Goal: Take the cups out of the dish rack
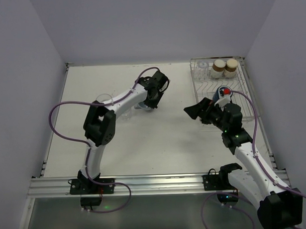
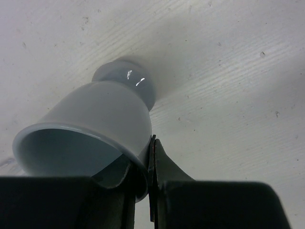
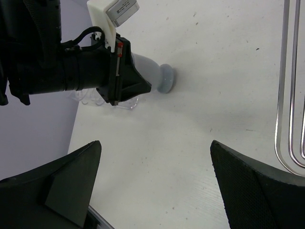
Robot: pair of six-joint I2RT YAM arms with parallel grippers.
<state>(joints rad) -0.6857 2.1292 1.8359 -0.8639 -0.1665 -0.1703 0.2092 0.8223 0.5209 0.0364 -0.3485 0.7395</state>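
While the left gripper [image 2: 148, 160] is pinching the rim of a pale footed cup [image 2: 102, 114], one finger inside and one outside, the step in hand is judged to be setting that cup down on the table [image 2: 228, 71], about midway between the left and right edges and toward the far edge. The foot is appearing to meet the surface, though whether it is bearing flat cannot be told. A clear glass [image 1: 104, 99] is standing nearer the left edge, apart from the cup. The right gripper [image 3: 155, 157] is hanging with jaws spread wide, holding nothing, just off the near left side of the dish rack [image 1: 202, 85], which is sitting in the far right corner. The rack is holding a cream cup [image 1: 218, 68] and a second cream cup [image 1: 231, 66] along its far side, what looks like a clear tumbler [image 1: 203, 65] beside them, and a dark blue mug [image 1: 221, 92] nearer its middle. The next move is calling for a level release and a straight lift clear of the rim.
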